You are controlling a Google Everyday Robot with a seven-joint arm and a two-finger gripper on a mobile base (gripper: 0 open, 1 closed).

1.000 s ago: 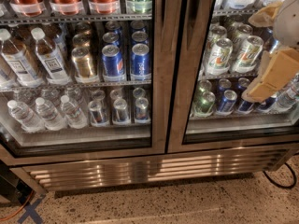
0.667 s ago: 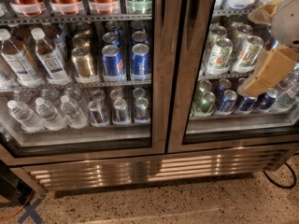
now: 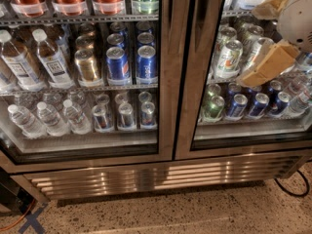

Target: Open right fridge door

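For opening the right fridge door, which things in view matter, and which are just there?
Belong to the job:
right fridge door, shut
gripper, open, in front of that door's glass, upper right

Just there:
left door
water bottles
blue cans
vent grille
black cable on the floor

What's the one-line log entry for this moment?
gripper: open, upper right, in front of right fridge door | door: shut | grasp: none
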